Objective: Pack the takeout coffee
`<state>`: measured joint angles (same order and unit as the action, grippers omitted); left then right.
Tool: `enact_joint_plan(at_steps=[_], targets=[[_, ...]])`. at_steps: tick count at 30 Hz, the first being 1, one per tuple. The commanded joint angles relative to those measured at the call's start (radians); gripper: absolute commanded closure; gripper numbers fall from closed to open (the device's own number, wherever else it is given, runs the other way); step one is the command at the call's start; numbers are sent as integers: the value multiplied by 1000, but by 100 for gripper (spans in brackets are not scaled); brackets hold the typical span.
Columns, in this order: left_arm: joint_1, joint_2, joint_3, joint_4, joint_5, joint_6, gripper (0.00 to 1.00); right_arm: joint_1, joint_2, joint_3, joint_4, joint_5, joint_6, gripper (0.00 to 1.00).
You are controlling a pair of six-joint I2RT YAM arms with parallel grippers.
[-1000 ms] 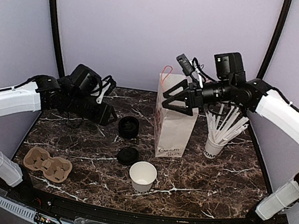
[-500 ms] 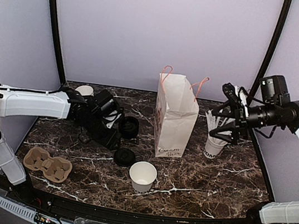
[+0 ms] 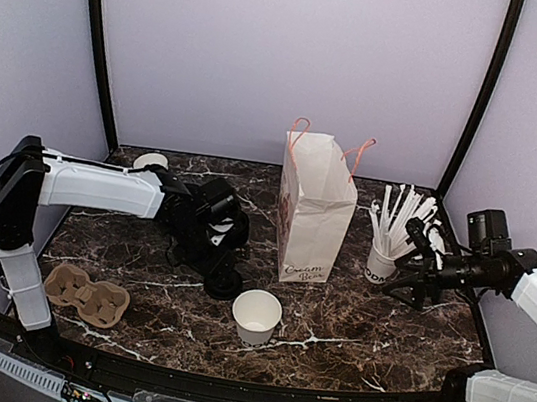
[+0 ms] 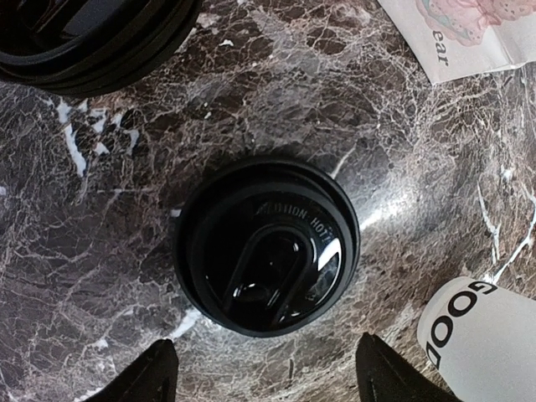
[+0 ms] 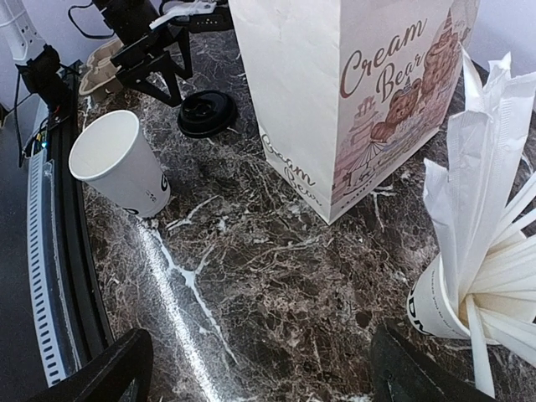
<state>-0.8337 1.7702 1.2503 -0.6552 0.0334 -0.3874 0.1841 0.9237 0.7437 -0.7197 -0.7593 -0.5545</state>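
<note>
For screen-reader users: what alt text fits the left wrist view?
A black plastic lid lies flat on the marble table, just ahead of the open left gripper. A white lettered cup is lower right, a paper bag upper right.

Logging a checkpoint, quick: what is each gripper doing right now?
Left gripper: open, empty, above the black lid.
Right gripper: open, empty.

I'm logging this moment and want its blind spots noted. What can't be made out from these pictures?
Bag inside: top view, its own walls hide it.
Stack of lids: left wrist view, cut off by the top edge.
Cup lettering: left wrist view, cut off by the lower right corner.
Rear cup: top view, too small to tell its contents.
</note>
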Motion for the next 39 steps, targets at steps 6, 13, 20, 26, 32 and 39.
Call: enact_joint_plan(at_steps=[6, 13, 20, 26, 32, 39], targets=[[-48, 80, 82, -39, -56, 47, 13, -6, 0, -10, 107, -37, 20, 9], [-50, 94, 109, -57, -115, 106, 13, -7, -11, 25, 60, -80, 0, 9], [-50, 134, 145, -85, -106, 155, 14, -13, -14, 217, -94, -130, -27, 9], [-48, 163, 168, -110, -103, 198, 14, -60, -28, 341, -113, -75, 32, 11], [-48, 206, 193, -123, -102, 240, 16, -132, -44, 273, 58, 100, 193, 13], [-45, 222, 205, -120, -98, 258, 23, -159, -52, 246, 78, 76, 206, 13]])
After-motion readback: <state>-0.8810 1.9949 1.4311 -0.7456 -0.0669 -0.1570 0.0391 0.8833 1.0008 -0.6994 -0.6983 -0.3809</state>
